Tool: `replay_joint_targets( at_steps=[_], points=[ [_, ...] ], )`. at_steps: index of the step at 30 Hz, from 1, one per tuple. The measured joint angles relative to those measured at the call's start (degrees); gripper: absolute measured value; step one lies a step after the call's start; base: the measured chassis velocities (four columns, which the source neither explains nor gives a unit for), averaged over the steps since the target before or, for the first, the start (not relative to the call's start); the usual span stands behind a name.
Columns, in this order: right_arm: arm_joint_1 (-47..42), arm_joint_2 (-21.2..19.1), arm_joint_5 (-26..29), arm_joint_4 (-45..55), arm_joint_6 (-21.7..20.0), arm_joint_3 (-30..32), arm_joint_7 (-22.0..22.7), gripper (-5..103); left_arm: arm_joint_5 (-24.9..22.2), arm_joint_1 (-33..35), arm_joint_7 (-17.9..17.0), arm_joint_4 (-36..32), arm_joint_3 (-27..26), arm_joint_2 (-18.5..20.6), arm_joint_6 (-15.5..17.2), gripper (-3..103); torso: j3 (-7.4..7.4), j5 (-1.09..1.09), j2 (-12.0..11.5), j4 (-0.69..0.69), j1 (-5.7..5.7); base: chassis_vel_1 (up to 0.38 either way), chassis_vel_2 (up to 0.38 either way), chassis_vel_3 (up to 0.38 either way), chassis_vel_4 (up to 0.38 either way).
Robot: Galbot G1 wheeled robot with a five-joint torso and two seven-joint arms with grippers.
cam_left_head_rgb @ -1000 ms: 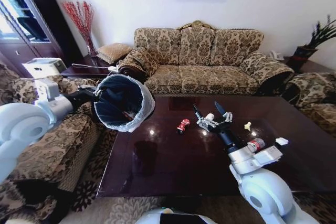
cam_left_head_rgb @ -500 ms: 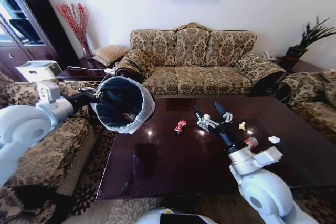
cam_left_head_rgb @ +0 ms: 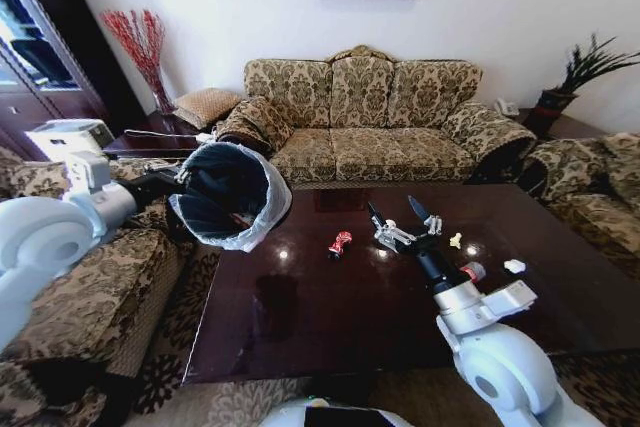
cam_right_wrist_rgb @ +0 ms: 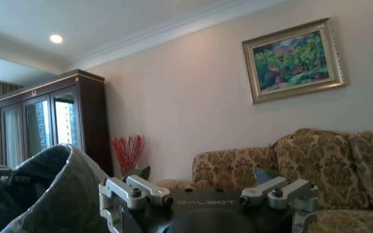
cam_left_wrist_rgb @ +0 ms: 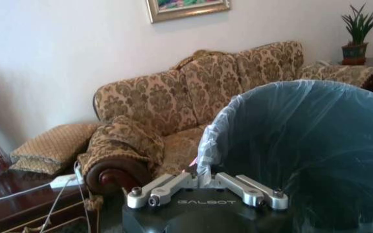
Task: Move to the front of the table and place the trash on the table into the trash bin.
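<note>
My left gripper (cam_left_head_rgb: 186,180) is shut on the rim of the trash bin (cam_left_head_rgb: 228,195), a black bin with a white bag liner, held tilted in the air over the table's left end with its mouth facing the middle. The left wrist view shows the left gripper (cam_left_wrist_rgb: 200,174) clamped on the liner edge of the bin (cam_left_wrist_rgb: 303,145). My right gripper (cam_left_head_rgb: 397,217) hovers open over the table (cam_left_head_rgb: 300,327), nothing between its fingers (cam_right_wrist_rgb: 134,192). A red wrapper (cam_left_head_rgb: 340,243) lies just left of it. White paper bits (cam_left_head_rgb: 456,240) and a bottle with a red label (cam_left_head_rgb: 470,271) lie to its right.
A patterned sofa (cam_left_head_rgb: 365,117) stands behind the table, with armchairs at the left (cam_left_head_rgb: 90,287) and right (cam_left_head_rgb: 590,197). Another paper scrap (cam_left_head_rgb: 514,266) lies near the table's right side. The bin's liner (cam_right_wrist_rgb: 44,194) also shows in the right wrist view.
The whole head view has shifted a little, so the camera moved. Both arms keep their poses; the bin stays held and the right gripper stays open.
</note>
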Motion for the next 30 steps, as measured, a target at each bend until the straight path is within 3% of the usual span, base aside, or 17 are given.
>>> replay_joint_targets(
  at_steps=[7, 13, 18, 21, 30],
  points=[
    [-0.2, 0.0, 0.0, 0.0, 0.1, 0.0, 0.0, 100, -0.2, 0.3, -0.5, -0.1, 0.0, -0.8, 0.3, 1, 0.96, 0.00, 1.7, 0.00, 0.76, 0.000, 0.000, 0.000, 0.000],
    [-0.5, 0.5, -0.3, 0.0, 0.3, -0.5, 0.0, 100, -1.0, 1.2, -3.4, -1.0, 0.2, -3.9, 0.3, 1, 1.81, 0.00, 3.2, 0.01, 1.40, 0.000, 0.000, 0.000, 0.000],
    [-1.0, 1.0, -1.2, 0.0, 0.3, -1.0, 0.0, 100, 0.0, 2.4, -5.0, -3.2, 0.1, -9.1, 0.6, 1, 1.96, -0.01, 3.4, 0.00, 1.49, 0.000, 0.000, 0.000, 0.000],
    [-2.1, 1.7, -2.5, 0.0, 0.1, -1.4, 0.5, 100, 2.7, 5.0, -6.5, -5.2, -0.3, -15.8, 1.2, 1, 1.95, -0.01, 3.4, 0.00, 1.47, 0.000, 0.000, 0.000, 0.000],
    [-3.8, 3.4, -5.3, 0.0, 0.2, -1.1, 1.4, 100, 8.4, 10.1, -10.9, -3.6, -0.7, -24.2, 0.5, 1, 1.85, -0.03, 3.2, 0.02, 1.39, 0.000, 0.000, 0.000, 0.000]
  ],
)
